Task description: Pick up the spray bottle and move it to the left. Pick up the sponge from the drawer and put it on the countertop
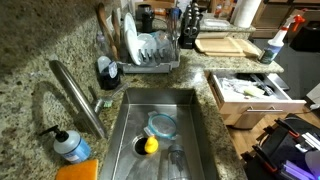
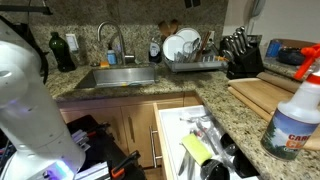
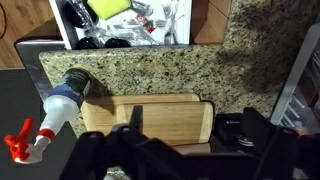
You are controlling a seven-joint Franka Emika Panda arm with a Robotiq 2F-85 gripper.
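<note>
Granite countertop (image 1: 35,45) with a steel sink (image 1: 195,110) set into it; in one exterior view a dish rack (image 1: 150,55) stands behind the basin and a curved faucet (image 1: 80,95) beside it. The spray bottle (image 2: 296,112), white-bodied with a red collar and a red trigger, stands upright on the countertop just beside a wooden cutting board (image 2: 262,96). The wrist view looks down on the same bottle (image 3: 62,104). Its red trigger (image 3: 20,142) points away from the board (image 3: 160,118), and whether bottle and board touch cannot be told.

Below the counter edge an open drawer (image 1: 252,92) holds the yellow sponge (image 2: 196,149), which lies among dark utensils and also appears at the top edge of the wrist view (image 3: 108,8). A knife block (image 2: 245,55) stands at the back of the counter near the board.

The white arm (image 2: 25,100) fills one side of an exterior view. The gripper (image 3: 175,152) shows only as dark shapes over the cutting board in the wrist view. It grasps nothing visible, and its jaws are fully open. It is apart from both bottle and sponge.
</note>
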